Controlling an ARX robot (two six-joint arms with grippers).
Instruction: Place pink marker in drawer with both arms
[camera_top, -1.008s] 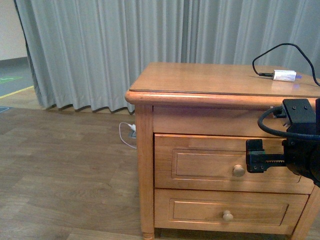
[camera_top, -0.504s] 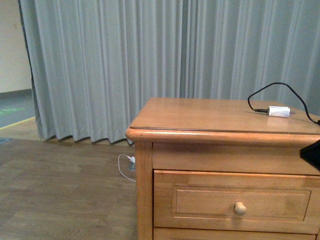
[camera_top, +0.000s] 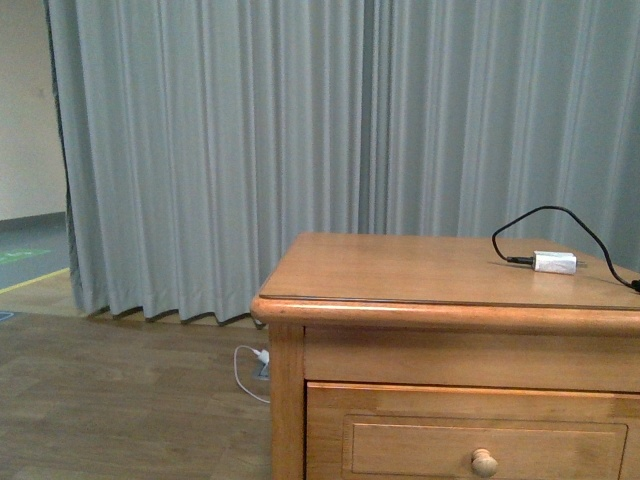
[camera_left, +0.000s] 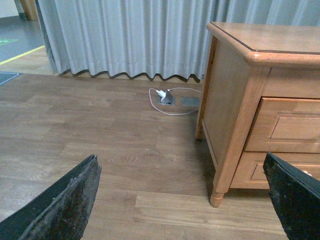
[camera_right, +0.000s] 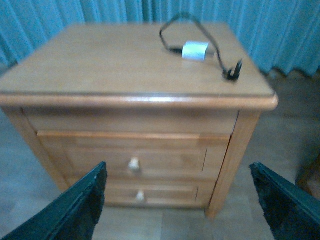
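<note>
The wooden nightstand (camera_top: 450, 330) stands on a wood floor (camera_left: 100, 140) before a grey curtain (camera_top: 250, 150). Its upper drawer (camera_right: 122, 157) is shut, round knob (camera_right: 133, 164) facing out, with the lower drawer (camera_right: 150, 192) beneath it also shut. On top lies a small white adapter (camera_right: 195, 50) with a black cable (camera_right: 172, 30) looping from it. The pink marker shows in no view. The left gripper (camera_left: 182, 200) has its jaws spread wide over the floor beside the nightstand; the right gripper (camera_right: 180, 200) is likewise spread wide, facing the drawer fronts
</note>
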